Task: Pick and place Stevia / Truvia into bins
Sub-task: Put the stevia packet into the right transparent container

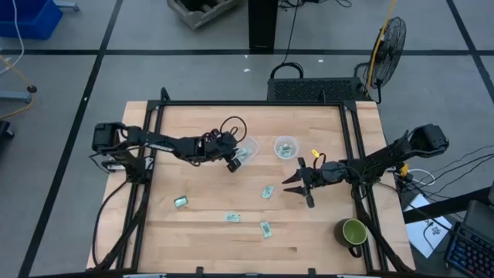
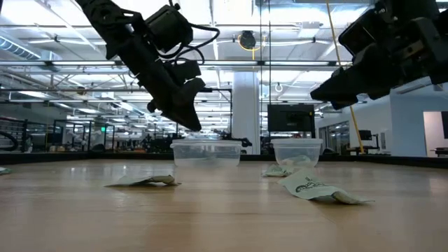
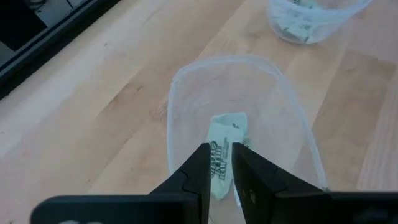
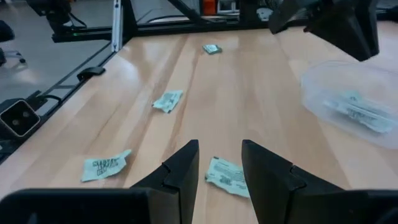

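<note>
Pale green and white paper sachets lie scattered over your light wooden table (image 1: 201,239): nearest the front edge you have one sachet (image 1: 265,228), then another (image 1: 232,218) just behind it, one (image 1: 181,201) off toward the left arm's side, and one (image 1: 268,191) just in front of your right gripper (image 1: 296,188). That right gripper hovers above the table with its fingers parted and nothing between them; the wrist view shows that sachet (image 4: 228,177) lying flat beyond the fingertips. A green mug with a handle (image 1: 353,232) stands near the right front corner. Farther back, your left gripper (image 1: 232,163) is slightly open and empty over the mouth of a squarish clear plastic tub with a sachet in it. Beside it, a clear cup (image 1: 285,146) already holds sachets.
</note>
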You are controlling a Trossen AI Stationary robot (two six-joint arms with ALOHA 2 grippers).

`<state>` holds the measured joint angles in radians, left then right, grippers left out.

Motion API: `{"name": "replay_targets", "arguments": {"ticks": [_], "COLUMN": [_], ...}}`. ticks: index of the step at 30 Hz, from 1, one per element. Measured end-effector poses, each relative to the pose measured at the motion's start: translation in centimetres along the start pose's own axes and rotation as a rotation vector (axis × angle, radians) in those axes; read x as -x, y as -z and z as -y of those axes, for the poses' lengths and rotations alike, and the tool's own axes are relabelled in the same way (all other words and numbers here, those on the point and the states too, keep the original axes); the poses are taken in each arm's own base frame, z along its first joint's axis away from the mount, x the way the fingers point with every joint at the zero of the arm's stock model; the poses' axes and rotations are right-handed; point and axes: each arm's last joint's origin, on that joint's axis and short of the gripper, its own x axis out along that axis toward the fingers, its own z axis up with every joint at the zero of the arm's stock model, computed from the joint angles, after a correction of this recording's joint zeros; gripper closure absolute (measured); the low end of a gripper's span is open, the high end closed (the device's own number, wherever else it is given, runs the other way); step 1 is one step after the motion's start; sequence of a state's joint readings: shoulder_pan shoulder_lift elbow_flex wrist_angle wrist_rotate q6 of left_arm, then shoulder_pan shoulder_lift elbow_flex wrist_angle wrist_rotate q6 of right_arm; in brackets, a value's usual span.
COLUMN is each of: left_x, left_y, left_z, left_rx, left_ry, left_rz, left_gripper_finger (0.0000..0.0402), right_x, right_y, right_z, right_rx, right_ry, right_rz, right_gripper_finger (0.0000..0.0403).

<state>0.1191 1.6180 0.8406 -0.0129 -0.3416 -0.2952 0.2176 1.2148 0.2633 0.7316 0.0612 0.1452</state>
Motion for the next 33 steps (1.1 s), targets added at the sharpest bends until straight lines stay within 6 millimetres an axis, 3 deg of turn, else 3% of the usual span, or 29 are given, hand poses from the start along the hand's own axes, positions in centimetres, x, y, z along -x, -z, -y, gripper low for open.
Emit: {"name": "replay_targets", "arguments": {"ticks": [7,11,15,22,33], "left_x": [1.3,3.3,5.4,7.3,7.3], "left_y": [-2.1,-3.9,-4.9,-5.4,-4.8], "left_z": [0.1,0.0,0.0,0.3,1.2], "left_rx": [0.030,0.030,0.030,0.033,0.006], "left_ry": [0.024,0.062,0.110,0.146,0.166], "left_rz": [0.174,0.311,0.390,0.442,0.409], "left_gripper_finger": [0.0328,0.0328,0.0327,0.0327,0.0327], "right_x": [-0.4,-1.8,-4.0,-6.2,-8.0], "right_y": [0.7,1.4,1.7,3.4,4.6], "right_z": [0.2,-0.2,-0.1,0.6,1.6], "right_rx": [-0.009,-0.035,-0.018,-0.058,-0.303], "right_ry": [0.067,0.051,0.179,0.266,0.294], "right_rz": [-0.035,-0.102,-0.132,-0.223,-0.247], "right_gripper_finger": [0.0287,0.0278,0.0271,0.0271,0.0271]}}
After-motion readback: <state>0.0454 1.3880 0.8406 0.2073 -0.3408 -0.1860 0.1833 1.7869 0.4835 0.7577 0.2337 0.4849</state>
